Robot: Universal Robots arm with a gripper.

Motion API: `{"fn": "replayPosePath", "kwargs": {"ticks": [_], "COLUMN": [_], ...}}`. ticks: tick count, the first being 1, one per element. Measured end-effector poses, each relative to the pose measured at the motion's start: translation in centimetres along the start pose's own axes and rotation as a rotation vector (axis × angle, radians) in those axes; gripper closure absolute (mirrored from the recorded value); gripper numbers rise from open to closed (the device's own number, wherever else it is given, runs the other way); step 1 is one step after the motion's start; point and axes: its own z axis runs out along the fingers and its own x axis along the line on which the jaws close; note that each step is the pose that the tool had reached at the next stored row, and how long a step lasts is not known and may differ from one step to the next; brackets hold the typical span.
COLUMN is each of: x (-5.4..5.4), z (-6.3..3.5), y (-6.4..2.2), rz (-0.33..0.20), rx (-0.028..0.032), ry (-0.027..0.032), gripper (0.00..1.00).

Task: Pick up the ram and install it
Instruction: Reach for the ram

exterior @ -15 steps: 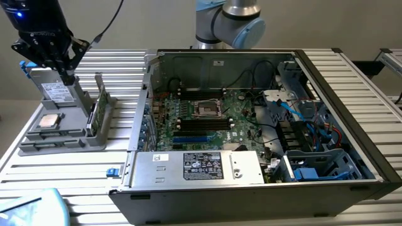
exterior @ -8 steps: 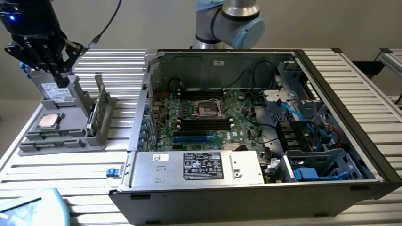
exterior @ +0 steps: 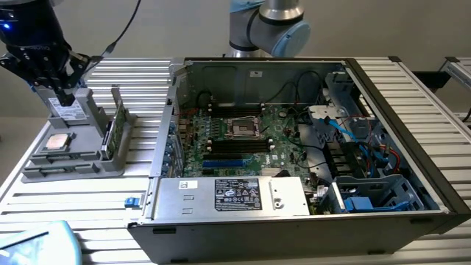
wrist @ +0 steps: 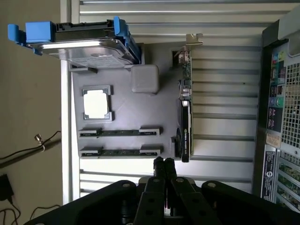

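- Gripper (exterior: pixel 68 101): your fingers pressed together, holding nothing, above the grey tray (exterior: pixel 74 170).
- Ram (wrist: pixel 120 132): two dark sticks standing on edge in that tray, beside the silver processor (exterior: pixel 59 142).
- Slatted metal table (exterior: pixel 74 199): carries the tray, and the open computer case (exterior: pixel 294 226) at the exterior view's right.
- Pale wall (exterior: pixel 184 27): behind.

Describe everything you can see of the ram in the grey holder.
The ram is two long, thin, dark sticks seen edge-on, the second stick lying parallel beside the first. Each stands in its own groove of the grey holder, with pale grey blocks at both ends. They sit next to the square silver processor. The shut gripper holds neither.
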Motion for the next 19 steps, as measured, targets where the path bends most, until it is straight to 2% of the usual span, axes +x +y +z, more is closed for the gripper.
{"fn": "replayPosePath", "kwargs": {"ticks": [9,19], "x": [0.8,2.1], "z": [0.87,1.72], "y": [-0.65,-1.08], "rz": [-0.010,-0.018], "rx": [0.0003,0.0010], "ry": [0.0221,0.0297], "gripper": [0.90,0.90]}}
